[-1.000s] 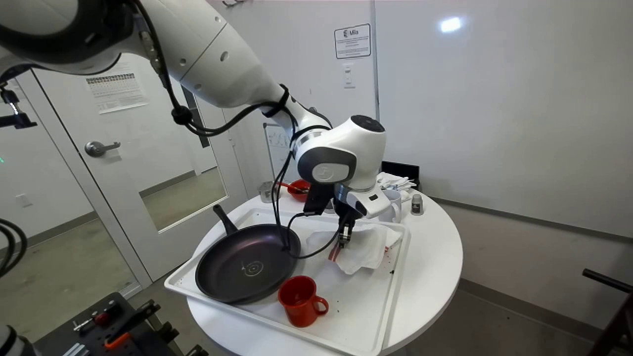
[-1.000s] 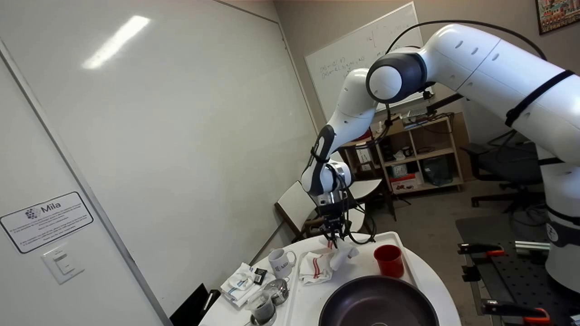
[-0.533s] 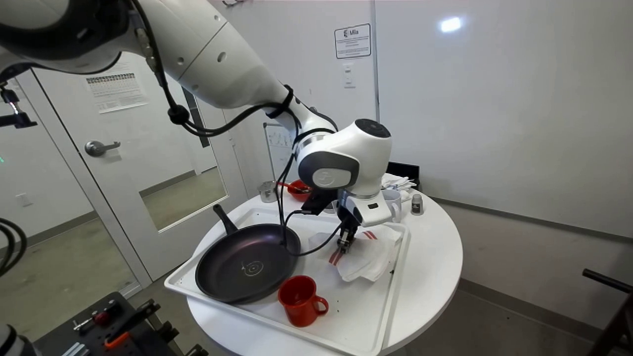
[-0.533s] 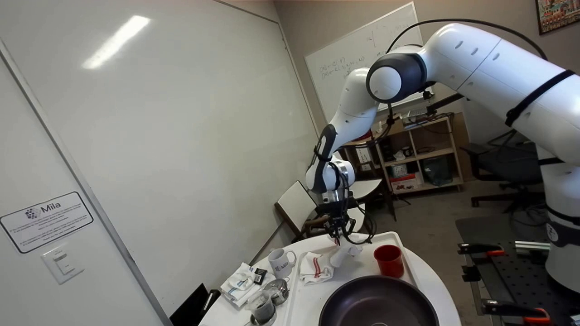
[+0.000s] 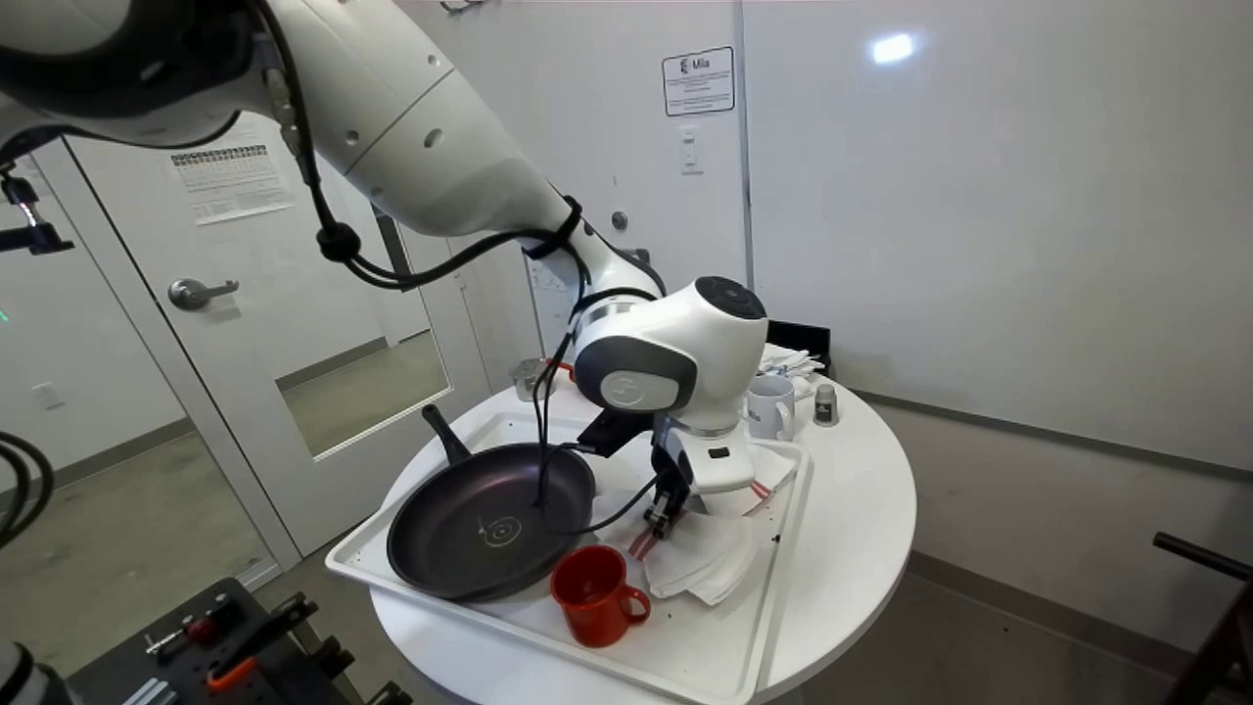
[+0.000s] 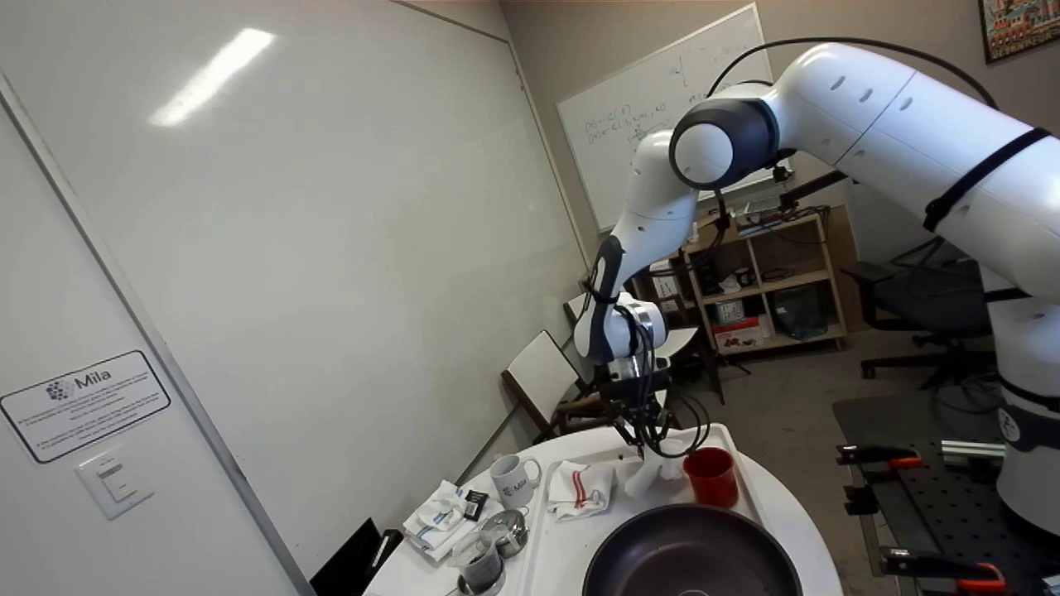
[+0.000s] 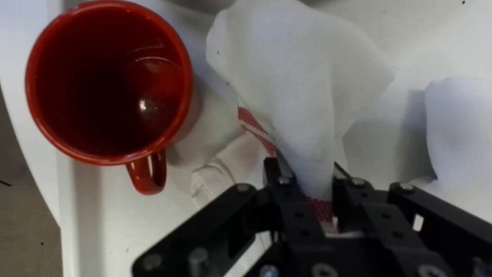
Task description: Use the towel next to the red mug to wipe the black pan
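My gripper (image 5: 662, 521) is shut on the towel (image 5: 700, 560), a white cloth with red stripes. In the wrist view the towel (image 7: 280, 69) is bunched between the fingers (image 7: 303, 173) and spreads out beyond them. Its lower part touches the tray. The red mug (image 5: 590, 592) stands upright beside the towel; it is large at the left of the wrist view (image 7: 107, 84). The black pan (image 5: 489, 519) lies on the tray on the far side of the mug from the gripper's outer side, its base bare. The pan also shows in an exterior view (image 6: 691, 555).
A white tray (image 5: 778, 607) on a round table holds these things. A smaller folded white cloth with red stripes (image 6: 580, 488) lies on it. A white mug (image 6: 513, 482), metal pot (image 6: 507, 531), more cloths (image 6: 435, 521) and a small jar (image 5: 825, 404) stand off the tray.
My gripper has moved with the towel away from the folded cloth, toward the red mug, and sits lower. The folded cloth is now more exposed. The mug and pan have not moved.
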